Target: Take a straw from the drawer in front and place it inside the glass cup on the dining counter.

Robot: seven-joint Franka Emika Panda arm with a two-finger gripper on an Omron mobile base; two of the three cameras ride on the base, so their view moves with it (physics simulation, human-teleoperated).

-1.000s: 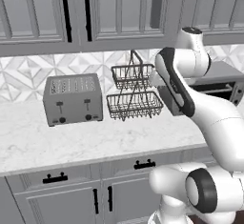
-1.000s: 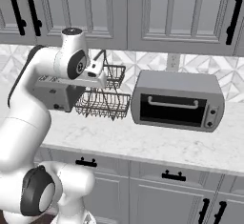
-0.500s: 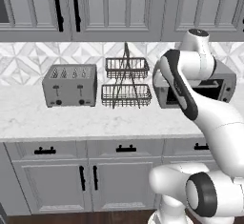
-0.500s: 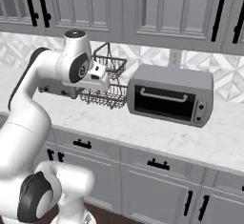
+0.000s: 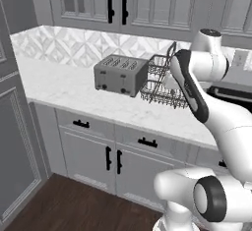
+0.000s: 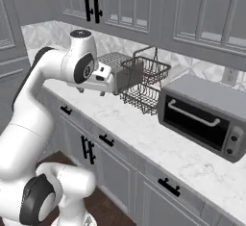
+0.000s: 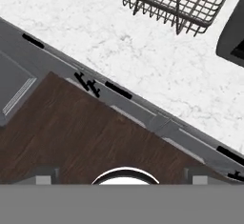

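Observation:
My gripper (image 7: 121, 178) hangs above the dark wood floor in front of the cabinets and points down. Its two fingertips (image 7: 45, 175) stand far apart with nothing between them, so it is open. From the right base view the hand (image 6: 104, 80) is well above counter height, just in front of the toaster. Under the kitchen counter runs a row of grey drawers (image 5: 146, 145) (image 6: 106, 143) (image 7: 119, 92) with black bar handles, all shut. I cannot tell which is the task's drawer. The straw is hidden. The glass cup and the dining counter are out of view.
On the white marble kitchen counter (image 5: 64, 90) stand a silver toaster (image 5: 119, 73), a two-tier wire basket (image 6: 144, 83) and a toaster oven (image 6: 204, 117). Grey wall cabinets hang above. A tall grey cabinet (image 5: 15, 141) closes the left side. Wood floor (image 7: 81, 132) lies below.
The whole picture has shifted: the base has backed away from the counter and turned, so the floor and the tall left cabinet have come into view. The arm keeps its pose.

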